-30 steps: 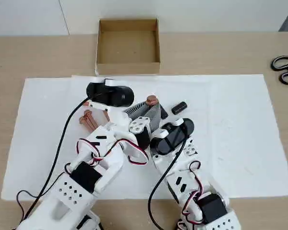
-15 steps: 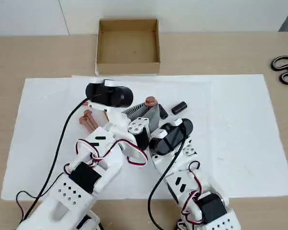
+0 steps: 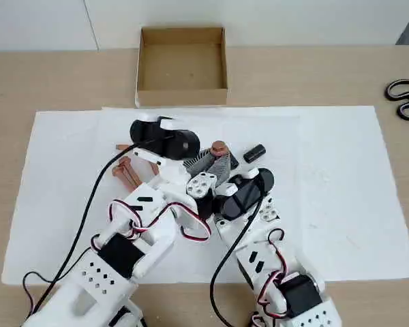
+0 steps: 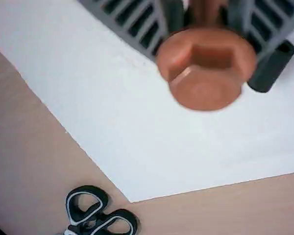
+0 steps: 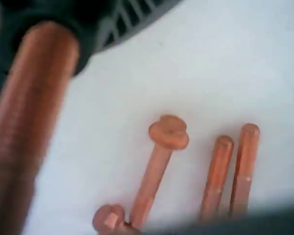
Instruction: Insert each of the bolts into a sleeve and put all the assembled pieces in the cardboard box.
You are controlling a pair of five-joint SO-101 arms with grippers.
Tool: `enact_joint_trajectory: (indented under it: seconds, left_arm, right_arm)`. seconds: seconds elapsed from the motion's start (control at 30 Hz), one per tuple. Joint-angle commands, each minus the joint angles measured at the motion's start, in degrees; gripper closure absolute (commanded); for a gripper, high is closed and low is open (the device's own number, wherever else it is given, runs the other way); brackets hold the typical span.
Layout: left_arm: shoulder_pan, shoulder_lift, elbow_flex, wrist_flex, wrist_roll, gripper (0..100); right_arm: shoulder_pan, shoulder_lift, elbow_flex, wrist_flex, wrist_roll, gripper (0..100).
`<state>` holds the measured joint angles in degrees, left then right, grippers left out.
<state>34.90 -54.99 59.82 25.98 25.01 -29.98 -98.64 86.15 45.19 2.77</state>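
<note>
From above, the left gripper [image 3: 214, 158] was clamped on a copper bolt [image 3: 219, 146] over the white paper [image 3: 327, 191]. A black sleeve [image 3: 254, 152] lay near it, and spare bolts [image 3: 126, 170] lay on the other side. The cardboard box [image 3: 182, 97] stood well apart. The right arm [image 3: 249, 194] sat close against the left. Whether the right gripper was open or closed could not be told.

From the left wrist, the bolt's hex head showed between grey fingers [image 4: 132, 22], with the sleeve just beside it.

From the right wrist, a bolt shaft [image 5: 29, 122] ran into something dark and blurred. Mating probably called for shaft and bore on one line, a slow push, and a grip firm enough to stop tilting.
</note>
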Motion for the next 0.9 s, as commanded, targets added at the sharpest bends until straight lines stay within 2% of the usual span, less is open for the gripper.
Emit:
enact_joint_trajectory:
  seconds: [0.0,0.5,0.6,0.87]
  left_arm:
    - [1.14,-0.44,-0.04,0.79,-1.76,99]
    - [1.23,-0.62,1.71,0.97,-1.85,99]
    - [0.88,-1.76,1.89,1.41,0.79,99]
    - [0.88,-4.31,1.89,5.71,1.41,99]
  right_arm:
    - [0.04,-0.48,-0.62,-1.27,-0.7,99.5]
    - [0.04,-0.48,-0.62,-1.27,-0.7,99.5]
    - [0.04,-0.48,-0.62,-1.27,-0.7,99.5]
    - [0.04,-0.48,-0.62,-1.27,-0.7,99.5]
